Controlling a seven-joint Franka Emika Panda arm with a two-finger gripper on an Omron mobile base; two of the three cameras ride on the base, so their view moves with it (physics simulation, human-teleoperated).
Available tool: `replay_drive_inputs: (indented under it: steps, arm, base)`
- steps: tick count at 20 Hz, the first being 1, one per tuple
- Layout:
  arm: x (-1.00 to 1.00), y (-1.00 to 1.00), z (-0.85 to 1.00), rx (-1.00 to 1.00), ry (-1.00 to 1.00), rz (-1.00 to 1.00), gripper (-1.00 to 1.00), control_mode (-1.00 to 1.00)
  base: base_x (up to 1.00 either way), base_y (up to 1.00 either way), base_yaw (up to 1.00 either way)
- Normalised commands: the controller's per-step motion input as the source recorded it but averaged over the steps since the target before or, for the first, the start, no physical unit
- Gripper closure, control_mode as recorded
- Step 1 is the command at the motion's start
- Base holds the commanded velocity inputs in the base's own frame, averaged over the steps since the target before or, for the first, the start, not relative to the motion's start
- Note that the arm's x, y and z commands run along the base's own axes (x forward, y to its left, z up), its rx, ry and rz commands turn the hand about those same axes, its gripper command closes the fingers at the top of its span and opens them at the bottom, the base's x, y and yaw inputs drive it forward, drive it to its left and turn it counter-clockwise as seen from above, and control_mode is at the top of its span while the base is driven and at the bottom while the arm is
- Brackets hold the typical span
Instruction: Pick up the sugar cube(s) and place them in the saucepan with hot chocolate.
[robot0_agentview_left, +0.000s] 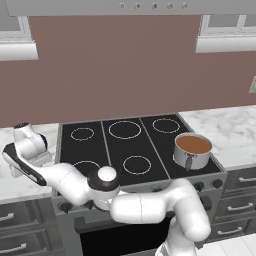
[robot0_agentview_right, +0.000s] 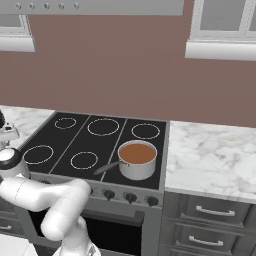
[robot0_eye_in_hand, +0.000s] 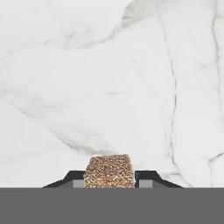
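We have the arm (robot0_agentview_left: 75, 182) folded low to the left over the marble counter (robot0_eye_in_hand: 131, 78) beside the stove (robot0_agentview_left: 125, 145), because the cube sits there. The saucepan (robot0_agentview_left: 192, 150) of hot chocolate waits well apart on the stove's right front corner. Our gripper (robot0_eye_in_hand: 109, 177) has its jaws drawn in against both sides of the sugar cube (robot0_eye_in_hand: 109, 169), which sits low over the marble, so we judge it gripped and ready to lift.

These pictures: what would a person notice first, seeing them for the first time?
Probably the shiny saucepan of brown hot chocolate on the black stove's front right burner. Next, the white arm reaching left over the marble counter, where the gripper has its fingertips against both sides of a speckled brown sugar cube.
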Motion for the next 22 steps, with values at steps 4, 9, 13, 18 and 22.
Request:
replay_drive_inputs:
  steps: [4, 9, 13, 18, 22]
  arm:
    - [0.0, 0.0, 0.0, 0.0, 0.0, 0.0, 1.0, -1.0]
    - [0.0, 0.0, 0.0, 0.0, -0.01, 0.0, 1.0, -1.0]
    - [-0.16, -0.35, 0.19, 0.0, -0.09, -0.09, 1.0, -1.0]
    - [-0.48, -0.59, 0.51, 0.0, -0.19, -0.25, 1.0, -1.0]
    - [-0.68, -0.62, 0.56, 0.0, -0.18, -0.29, 1.0, -1.0]
  base:
    - [0.0, 0.0, 0.0]
    - [0.0, 0.0, 0.0]
    - [0.0, 0.0, 0.0]
    - [0.0, 0.0, 0.0]
    - [0.0, 0.0, 0.0]
